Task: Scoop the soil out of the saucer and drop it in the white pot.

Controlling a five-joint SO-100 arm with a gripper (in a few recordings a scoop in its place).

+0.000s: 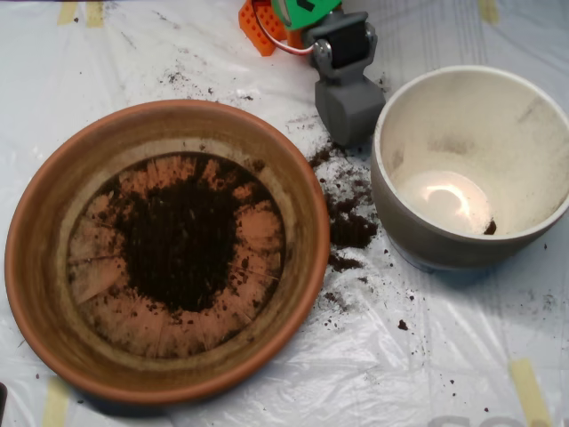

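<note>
Overhead view. The soil [182,240], dark and crumbly, is heaped at the centre of the terracotta saucer [53,222], whose streaked flat base is exposed around it. The grey clamshell end effector [348,124] is seen between saucer and white pot [400,218], its shells apparently closed. Spilled crumbs [348,227] are scattered on the plastic-covered tabletop [427,356]. The pot is almost empty. A central, low scoop is advised, and release fully inside the thick rim.

orange-brown streaked saucer [53,222], black-brown soil [182,245], off-white pot [462,80]
</note>
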